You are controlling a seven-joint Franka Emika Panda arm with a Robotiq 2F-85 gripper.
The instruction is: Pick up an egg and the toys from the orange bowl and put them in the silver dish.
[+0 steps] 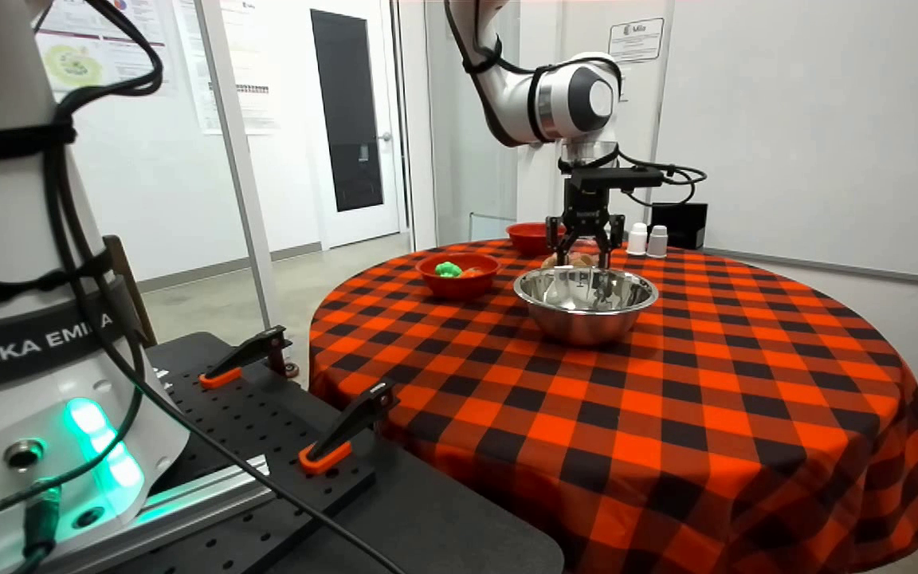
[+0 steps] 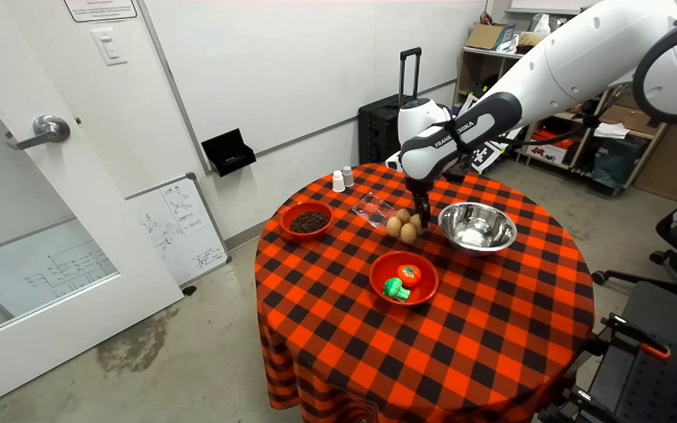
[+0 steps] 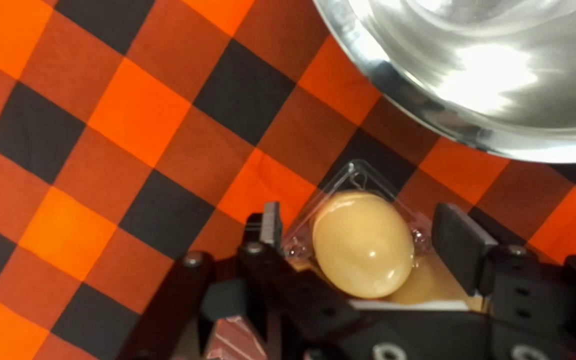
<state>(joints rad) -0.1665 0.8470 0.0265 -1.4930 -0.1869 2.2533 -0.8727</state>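
Note:
In the wrist view a tan egg (image 3: 363, 245) sits in a clear plastic carton, between the spread fingers of my gripper (image 3: 365, 234). Gaps show on both sides of the egg, so neither finger touches it. An exterior view shows several eggs (image 2: 408, 233) together, with the gripper (image 2: 424, 221) pointing down at the one nearest the silver dish (image 2: 477, 229). No contents show inside that dish. The orange bowl (image 2: 378, 271) holds two toys, a red tomato (image 2: 409, 275) and a green broccoli-like piece (image 2: 396, 289). From lower down, the dish (image 1: 586, 325) partly hides the eggs.
Another orange-red bowl (image 2: 290, 230), with dark beans inside, stands farther off. A clear plastic lid (image 2: 368, 207) lies open beside the eggs. Two white cups (image 2: 338, 181) stand near the table's edge. The dish's rim (image 3: 398, 82) is close to the egg carton.

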